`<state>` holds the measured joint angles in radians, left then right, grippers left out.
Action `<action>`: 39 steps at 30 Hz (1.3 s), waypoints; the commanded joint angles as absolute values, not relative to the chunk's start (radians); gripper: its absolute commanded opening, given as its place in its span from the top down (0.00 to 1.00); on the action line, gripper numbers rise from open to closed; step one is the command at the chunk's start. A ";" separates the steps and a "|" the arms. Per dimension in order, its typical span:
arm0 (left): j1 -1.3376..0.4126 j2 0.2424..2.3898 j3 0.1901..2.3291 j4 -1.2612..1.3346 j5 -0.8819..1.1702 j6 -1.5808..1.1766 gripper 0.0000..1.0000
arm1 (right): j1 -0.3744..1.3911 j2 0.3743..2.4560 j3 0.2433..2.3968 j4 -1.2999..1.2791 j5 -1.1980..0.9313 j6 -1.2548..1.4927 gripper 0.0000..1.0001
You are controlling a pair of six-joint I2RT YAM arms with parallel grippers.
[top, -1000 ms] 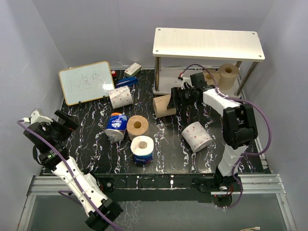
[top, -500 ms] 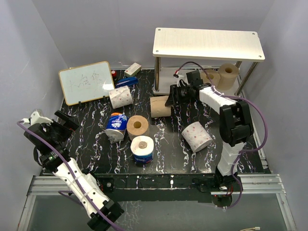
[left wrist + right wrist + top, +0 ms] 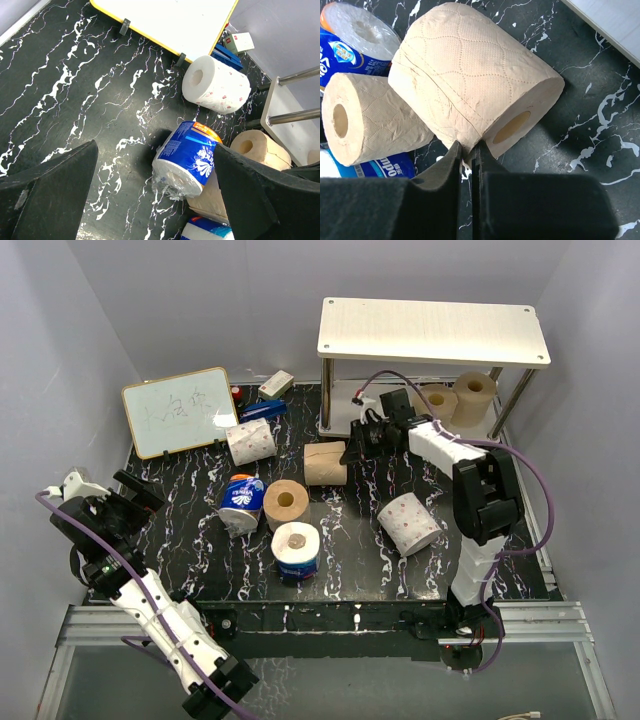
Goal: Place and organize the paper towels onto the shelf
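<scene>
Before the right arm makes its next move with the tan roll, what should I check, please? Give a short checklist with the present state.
1. The right gripper grips the tan roll around its body: not ok; jaws shut at its upper rim, roll lying on the table.
2. Paper caught between the jaws: yes.
3. The left gripper is open, holding nothing: ok.
4. The shelf has a bare top board: ok.
5. The two tan rolls on its lower board stand upright: ok.
</scene>
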<state>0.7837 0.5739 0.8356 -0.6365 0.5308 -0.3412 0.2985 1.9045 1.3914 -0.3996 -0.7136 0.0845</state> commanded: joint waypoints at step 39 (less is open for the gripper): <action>0.799 0.542 0.834 -0.632 0.544 -0.340 0.02 | 0.520 1.550 1.420 -0.417 0.371 -1.207 1.00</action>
<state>0.7902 0.5522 0.8356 -0.6361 0.5316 -0.3408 0.5137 1.5368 1.3914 -0.5568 0.3454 -1.1057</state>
